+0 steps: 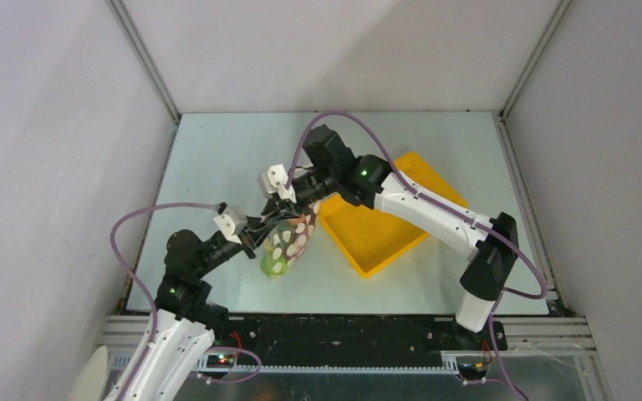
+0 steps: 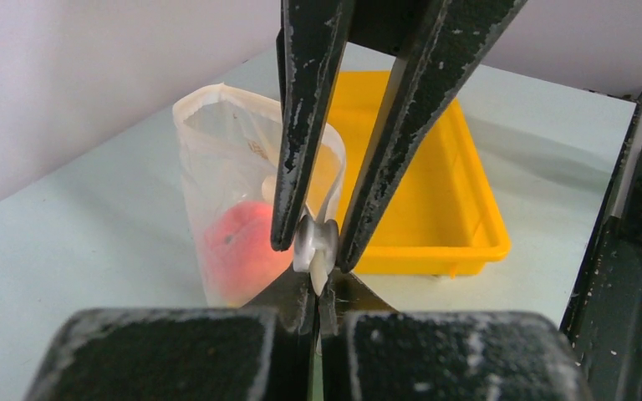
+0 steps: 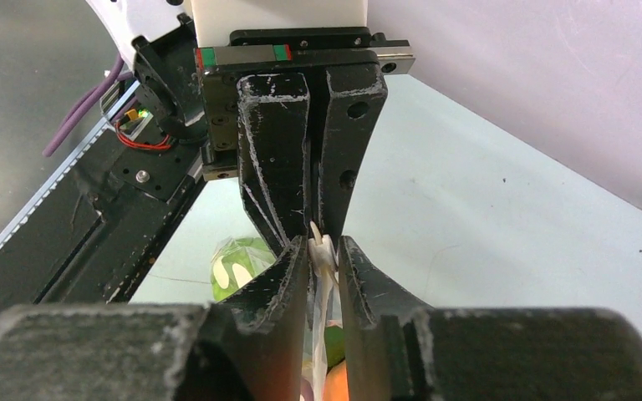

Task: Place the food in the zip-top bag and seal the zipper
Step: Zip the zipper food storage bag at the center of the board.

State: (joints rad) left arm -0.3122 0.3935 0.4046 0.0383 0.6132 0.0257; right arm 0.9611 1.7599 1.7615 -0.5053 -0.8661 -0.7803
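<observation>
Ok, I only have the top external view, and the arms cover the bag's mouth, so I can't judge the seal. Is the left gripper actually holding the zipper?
Observer: Yes. The left wrist view shows the left gripper shut on the white zipper.
Operator: And the right one?
Observer: The right gripper straddles the same strip from the opposite side. Its jaws are not fully closed, and a thin gap shows on one side.
Operator: Is the mouth sealed?
Observer: No. Beyond the grippers, the rim of the zip-top bag gapes in an open loop, with a peach inside.
</observation>
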